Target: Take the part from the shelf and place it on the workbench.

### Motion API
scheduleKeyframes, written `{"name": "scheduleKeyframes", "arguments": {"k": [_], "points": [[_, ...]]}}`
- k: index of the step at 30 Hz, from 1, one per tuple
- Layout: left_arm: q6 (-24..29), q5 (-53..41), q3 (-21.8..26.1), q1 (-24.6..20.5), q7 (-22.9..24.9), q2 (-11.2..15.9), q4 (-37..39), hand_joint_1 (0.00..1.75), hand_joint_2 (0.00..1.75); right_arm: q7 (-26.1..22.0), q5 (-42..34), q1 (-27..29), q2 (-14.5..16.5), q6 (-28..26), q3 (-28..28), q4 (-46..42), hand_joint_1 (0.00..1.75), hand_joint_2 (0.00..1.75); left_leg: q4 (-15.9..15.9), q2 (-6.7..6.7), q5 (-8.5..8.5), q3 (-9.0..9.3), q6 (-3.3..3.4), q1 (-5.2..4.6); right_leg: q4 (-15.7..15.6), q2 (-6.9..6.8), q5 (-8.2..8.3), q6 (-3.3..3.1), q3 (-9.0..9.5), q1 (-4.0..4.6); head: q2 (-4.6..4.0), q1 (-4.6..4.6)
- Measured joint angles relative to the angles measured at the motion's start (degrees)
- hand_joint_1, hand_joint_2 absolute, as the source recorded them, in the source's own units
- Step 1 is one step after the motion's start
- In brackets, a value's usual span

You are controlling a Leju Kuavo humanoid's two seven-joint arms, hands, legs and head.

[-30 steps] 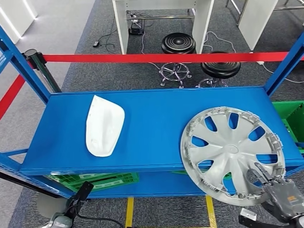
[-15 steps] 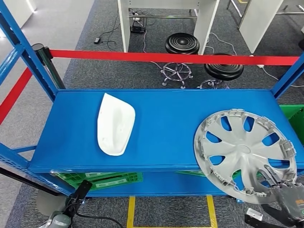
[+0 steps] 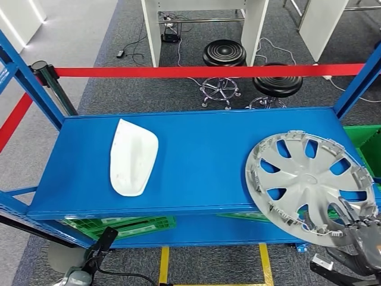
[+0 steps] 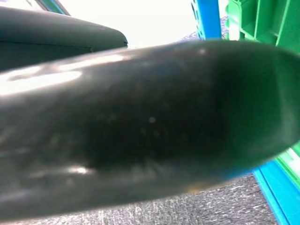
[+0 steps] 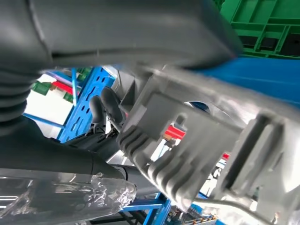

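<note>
Blue shelf (image 3: 197, 161) bears a hubcap (image 3: 310, 185) overhanging its near right edge. Right hand (image 3: 364, 244) seemingly grips its rim; a thin hold could drop it. Left hand's state: cannot tell.

Blue shelf (image 3: 202, 161): white cover (image 3: 133, 158), hubcap (image 3: 310, 185).

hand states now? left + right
Left hand: cannot tell, barely in view at the frame bottom.
Right hand: holding the silver hubcap by its near rim.

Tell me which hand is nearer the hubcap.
Right. The right hand grips the hubcap at its near rim, where it overhangs the front edge of the shelf. The left hand hangs low below the shelf's left end, well away from it.
</note>
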Motion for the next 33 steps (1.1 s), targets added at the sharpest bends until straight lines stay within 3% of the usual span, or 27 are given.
{"name": "scheduleKeyframes", "arguments": {"k": [1, 3, 6, 8, 9, 11, 12, 13, 14, 15, 16, 18, 19, 23, 25, 27, 28, 29, 30, 33], "points": [[0.0, 0.0, 0.0, 0.0, 0.0, 0.0, 0.0, 0.00, 0.00, 0.0, 0.2, 0.0, 0.1, -0.1, -0.2, 0.0, 0.00, 0.00, -3.9, 0.03, 2.17, 1.77, 0.01, 0.06, 0.0, 0.01, -0.04, 0.12, 0.06, -0.03, 0.00, -0.01], [0.0, 0.0, 0.0, -0.1, 0.0, 0.0, 0.0, 0.00, 0.00, 0.0, 1.0, 0.1, 0.2, -0.6, -0.7, 0.0, 0.00, 0.00, -10.4, -0.04, 4.31, 4.66, 0.23, 0.11, 0.2, 0.10, -0.14, 0.67, -0.11, 0.12, 0.00, -0.03], [0.0, 0.1, 0.0, -0.1, 0.0, -0.1, 0.0, 0.00, 0.00, 0.0, 3.2, 0.2, 0.5, -2.5, -1.9, 0.0, 0.00, 0.00, -12.2, -0.14, 4.33, 5.15, 1.22, 0.03, -0.1, 0.20, 0.09, 1.66, -0.34, 0.19, 0.00, -0.04], [0.1, 0.1, 0.1, -0.1, 0.0, -0.2, 0.0, 0.00, 0.00, -0.1, 5.1, 0.3, 0.7, -4.3, -2.8, 0.0, 0.00, 0.00, -12.3, -0.13, 4.51, 5.18, 1.99, 0.14, 1.1, 0.12, -0.83, 2.16, -1.00, 0.07, 0.00, 0.07], [0.1, 0.1, 0.1, -0.2, 0.0, -0.2, 0.0, 0.00, 0.00, -0.1, 6.1, 0.3, 0.8, -5.3, -3.3, 0.0, 0.00, 0.00, -12.4, -0.12, 4.57, 5.20, 2.32, 0.21, 3.3, 0.07, -2.18, 2.34, -2.10, 0.05, 0.00, 0.14], [0.2, 0.1, 0.2, -0.2, 0.0, -0.2, 0.0, 0.00, 0.00, 0.0, 8.2, 0.3, 1.2, -7.1, -4.2, 0.0, 0.00, 0.00, -12.4, -0.11, 4.53, 5.20, 2.71, 0.10, 10.9, 0.01, -5.83, 2.56, -5.71, 0.05, 0.00, 0.29], [0.2, 0.1, 0.2, -0.1, 0.0, -0.3, 0.0, 0.00, 0.00, 0.1, 9.3, 0.3, 1.3, -8.0, -4.5, 0.0, 0.00, 0.00, -12.4, -0.11, 4.51, 5.21, 2.76, 0.04, 14.4, 0.01, -7.01, 2.60, -7.45, 0.06, 0.00, 0.27], [0.2, 0.1, 0.2, -0.1, 0.0, -0.3, 0.0, 0.00, 0.00, 0.1, 10.3, 0.3, 1.5, -8.9, -4.8, 0.0, 0.00, 0.00, -12.4, -0.12, 4.48, 5.25, 2.80, 0.00, 16.3, 0.01, -7.17, 2.60, -8.44, 0.05, 0.00, 0.28], [0.2, 0.1, 0.2, -0.1, 0.0, -0.3, 0.0, 0.00, 0.00, 0.2, 11.0, 0.3, 1.7, -9.6, -5.1, 0.0, 0.00, 0.00, -12.4, -0.13, 4.42, 5.34, 2.80, -0.02, 15.7, 0.01, -6.16, 2.56, -8.30, 0.04, 0.00, 0.28], [0.2, 0.1, 0.2, -0.1, 0.0, -0.4, 0.0, 0.00, 0.00, 0.3, 11.3, 0.3, 1.8, -10.0, -5.4, 0.0, 0.00, 0.00, -12.3, -0.15, 4.33, 5.48, 2.76, -0.01, 13.0, 0.00, -4.27, 2.51, -7.04, 0.01, 0.00, 0.28], [0.2, 0.1, 0.3, -0.1, 0.0, -0.4, 0.0, 0.00, 0.00, 0.3, 11.5, 0.3, 1.9, -10.2, -5.8, 0.0, 0.00, 0.00, -12.3, -0.17, 4.20, 5.63, 2.64, -0.01, 8.9, 0.00, -2.20, 2.49, -5.09, -0.05, 0.00, 0.29], [0.2, 0.1, 0.3, -0.2, 0.0, -0.4, 0.0, 0.00, 0.00, 0.3, 11.6, 0.0, 2.0, -10.4, -6.2, 0.1, 0.00, 0.00, -12.1, -0.22, 3.98, 5.66, 2.15, -0.23, 2.4, 0.08, -0.13, 2.35, -1.73, -0.03, 0.00, 0.23], [0.2, 0.1, 0.3, -0.2, 0.0, -0.4, 0.0, 0.00, 0.00, 0.3, 11.6, -0.1, 2.1, -10.5, -6.4, 0.1, 0.00, 0.00, -12.1, -0.25, 3.98, 5.56, 1.83, -0.34, 1.1, 0.15, -0.03, 2.21, -1.07, 0.01, 0.00, 0.19], [0.2, 0.2, 0.3, -0.2, 0.0, -0.4, 0.0, 0.00, 0.00, 0.2, 12.1, -0.1, 2.5, -10.6, -7.2, 0.1, 0.00, 0.00, -11.4, -0.23, 3.43, 5.09, 0.70, -0.33, 0.8, 0.26, -0.02, 0.90, -1.11, 0.00, 0.00, 0.01], [0.2, 0.2, 0.3, -0.2, 0.0, -0.5, 0.0, 0.00, 0.00, -0.2, 12.2, 0.0, 2.6, -10.4, -7.7, 0.1, 0.00, 0.00, -6.8, -0.15, 0.56, 2.97, 0.16, -0.27, 0.7, 0.19, 0.03, 0.31, -1.05, -0.10, 0.00, -0.15], [0.2, 0.3, 0.3, -0.2, 0.0, -0.5, 0.0, 0.00, 0.00, -0.5, 11.8, 0.1, 2.8, -10.1, -7.9, 0.1, 0.00, 0.00, 0.7, -0.12, -2.62, -0.63, -0.07, -0.22, 0.7, 0.11, -0.01, 0.02, -1.08, -0.02, 0.00, -0.22], [0.2, 0.3, 0.3, -0.1, 0.0, -0.5, 0.0, 0.00, 0.00, -0.5, 11.6, 0.2, 3.0, -10.0, -8.0, 0.1, 0.00, 0.00, 3.0, -0.12, -3.05, -1.83, -0.04, -0.23, 0.7, 0.10, -0.04, -0.04, -1.07, 0.03, 0.00, -0.24], [0.2, 0.3, 0.3, -0.1, 0.0, -0.5, 0.0, 0.00, 0.00, -0.5, 11.5, 0.3, 3.2, -9.9, -8.0, 0.1, 0.00, 0.00, 3.6, -0.12, -2.51, -2.24, 0.07, -0.24, 0.7, 0.10, -0.05, -0.07, -1.05, 0.07, 0.00, -0.24], [0.2, 0.3, 0.3, -0.1, 0.0, -0.5, 0.0, 0.00, 0.00, -0.6, 11.4, 0.3, 3.4, -9.9, -8.1, 0.1, 0.00, 0.00, 1.8, -0.12, -0.85, -1.51, 0.29, -0.27, 0.7, 0.12, -0.07, -0.08, -1.00, 0.11, 0.00, -0.23], [0.2, 0.3, 0.3, -0.2, 0.0, -0.4, 0.0, 0.00, 0.00, -0.8, 11.5, 0.4, 3.7, -10.0, -8.4, 0.0, 0.00, 0.00, -9.0, -0.11, 4.28, 3.47, 1.22, -0.51, 0.8, 0.18, -0.18, 0.15, -0.93, 0.37, 0.00, -0.19]]}}
